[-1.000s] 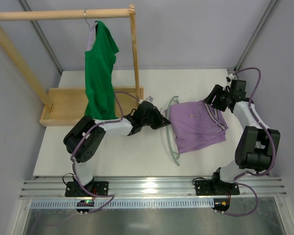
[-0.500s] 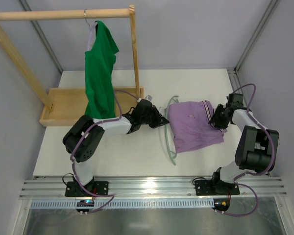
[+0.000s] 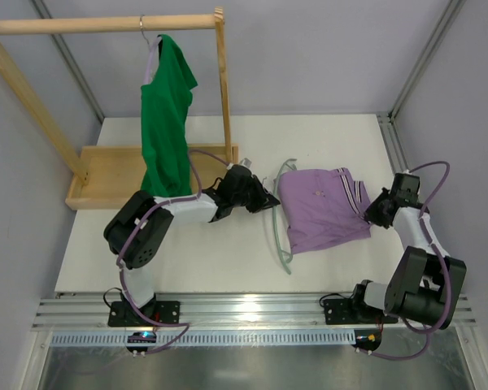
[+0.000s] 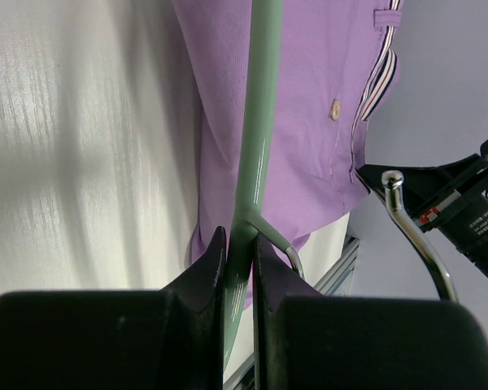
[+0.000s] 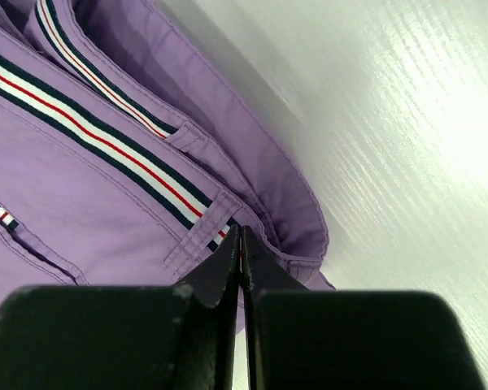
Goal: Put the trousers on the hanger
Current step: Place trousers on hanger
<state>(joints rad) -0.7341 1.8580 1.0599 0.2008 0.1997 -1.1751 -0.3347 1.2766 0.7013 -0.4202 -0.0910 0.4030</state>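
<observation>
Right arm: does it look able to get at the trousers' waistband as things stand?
Likely yes: the right end effector is shut on the striped waistband of the trousers, nothing covering it; the hanger lies at their opposite edge.

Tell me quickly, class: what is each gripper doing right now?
Left gripper: closed on the hanger.
Right gripper: closed at the waistband of the trousers; grip cannot be told.
</observation>
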